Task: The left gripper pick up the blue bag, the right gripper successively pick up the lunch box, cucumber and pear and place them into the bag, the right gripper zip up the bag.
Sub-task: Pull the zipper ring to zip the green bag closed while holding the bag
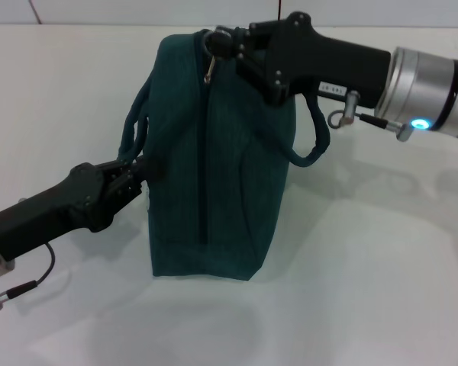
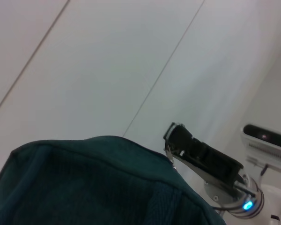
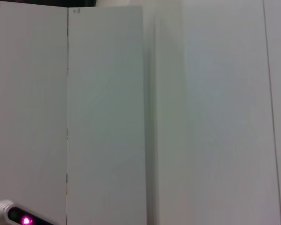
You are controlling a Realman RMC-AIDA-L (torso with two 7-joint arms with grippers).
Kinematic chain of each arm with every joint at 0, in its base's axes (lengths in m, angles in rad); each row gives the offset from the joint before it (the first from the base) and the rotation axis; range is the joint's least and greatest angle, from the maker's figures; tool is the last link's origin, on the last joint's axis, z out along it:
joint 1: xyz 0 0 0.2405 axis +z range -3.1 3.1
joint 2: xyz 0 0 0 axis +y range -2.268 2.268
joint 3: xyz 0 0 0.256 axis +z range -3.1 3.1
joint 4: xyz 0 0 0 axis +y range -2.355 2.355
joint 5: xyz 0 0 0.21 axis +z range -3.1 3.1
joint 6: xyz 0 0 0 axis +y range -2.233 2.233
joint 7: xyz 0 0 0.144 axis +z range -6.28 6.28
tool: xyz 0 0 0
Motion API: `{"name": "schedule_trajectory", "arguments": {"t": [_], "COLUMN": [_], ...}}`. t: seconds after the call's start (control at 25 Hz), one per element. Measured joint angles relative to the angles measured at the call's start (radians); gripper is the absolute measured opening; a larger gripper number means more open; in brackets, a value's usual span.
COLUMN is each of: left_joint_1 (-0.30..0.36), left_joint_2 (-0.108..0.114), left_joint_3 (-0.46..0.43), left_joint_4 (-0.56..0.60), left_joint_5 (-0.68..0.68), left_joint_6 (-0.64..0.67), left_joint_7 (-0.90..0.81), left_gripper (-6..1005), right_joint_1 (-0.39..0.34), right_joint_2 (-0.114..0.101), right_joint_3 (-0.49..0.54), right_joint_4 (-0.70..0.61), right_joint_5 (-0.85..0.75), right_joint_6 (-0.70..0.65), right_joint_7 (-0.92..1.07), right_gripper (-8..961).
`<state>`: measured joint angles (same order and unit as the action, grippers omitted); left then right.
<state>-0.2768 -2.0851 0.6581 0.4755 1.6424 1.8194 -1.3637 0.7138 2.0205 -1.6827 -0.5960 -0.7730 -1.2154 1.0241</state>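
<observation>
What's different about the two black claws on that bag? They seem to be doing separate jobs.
The left gripper reaches in low from the robot's left and is clamped on a loop handle at the side of the blue bag. The right gripper comes in high from the right, at the bag's top end by the metal zipper pull. The right wrist shows a blue light; the left wrist's light is out of view. Both are black, two-fingered and touch the bag.

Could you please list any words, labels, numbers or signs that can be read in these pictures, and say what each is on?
None can be read.
The small white label on the right hand, which sits at the top of the bag: dark print, too small to read.
The bag's sides in view carry no text or logo.
</observation>
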Motion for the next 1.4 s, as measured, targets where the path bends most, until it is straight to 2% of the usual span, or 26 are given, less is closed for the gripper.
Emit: {"name": "schedule_trajectory", "arguments": {"t": [0.56,1.4], "left_joint_1": [-0.002,0.002], "left_joint_2": [-0.001,0.0], "left_joint_3": [0.013,0.024], "left_joint_4": [0.0,-0.001], "left_joint_5": [0.002,0.013], "left_joint_6": [0.0,0.029], "left_joint_7": [0.009,0.05], "left_gripper": [47,46], "right_joint_1": [0.08,0.099], "right_joint_2": [-0.005,-0.007], "right_joint_3": [0.001,0.031], "right_joint_4": [0.014,-0.006], "right_joint_5": [-0.077,-0.09], "right_joint_6": [0.151,0.144], "right_joint_7": [0.172,0.159], "right_gripper": [29,32]}}
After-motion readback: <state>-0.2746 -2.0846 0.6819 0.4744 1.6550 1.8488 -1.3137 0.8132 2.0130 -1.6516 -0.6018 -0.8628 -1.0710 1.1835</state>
